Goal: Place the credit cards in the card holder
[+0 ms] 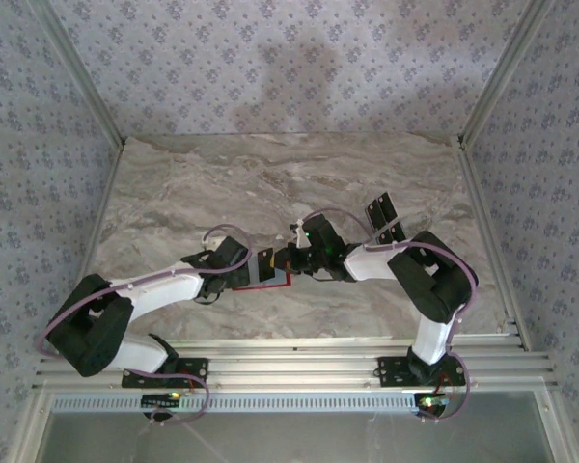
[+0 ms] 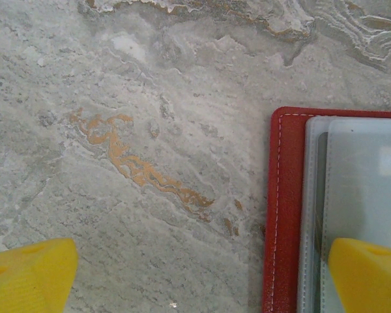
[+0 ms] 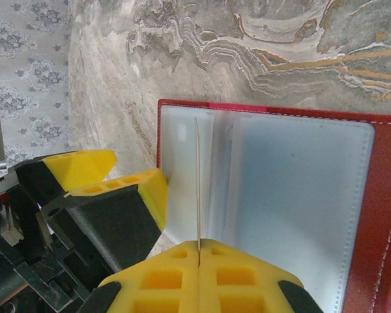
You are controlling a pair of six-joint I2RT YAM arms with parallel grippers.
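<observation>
The red card holder (image 3: 384,195) lies open on the marble table, its grey-white inside (image 3: 293,195) facing up. My right gripper (image 3: 199,254) is shut on one credit card (image 3: 197,182), seen edge-on as a thin line standing over the left part of the holder's inside. My left gripper (image 2: 205,274) is wide open. Its right finger (image 2: 368,274) rests on the holder's grey inside (image 2: 358,189), and its left finger (image 2: 26,274) is over bare table. From above, both grippers (image 1: 254,268) (image 1: 288,258) meet at the holder (image 1: 270,280). More dark credit cards (image 1: 379,214) lie behind the right arm.
The marble tabletop (image 1: 222,183) is walled in by patterned panels at the back and sides. A metal rail (image 1: 299,352) runs along the near edge where the arm bases stand. The left gripper's yellow finger (image 3: 146,192) sits close beside the held card.
</observation>
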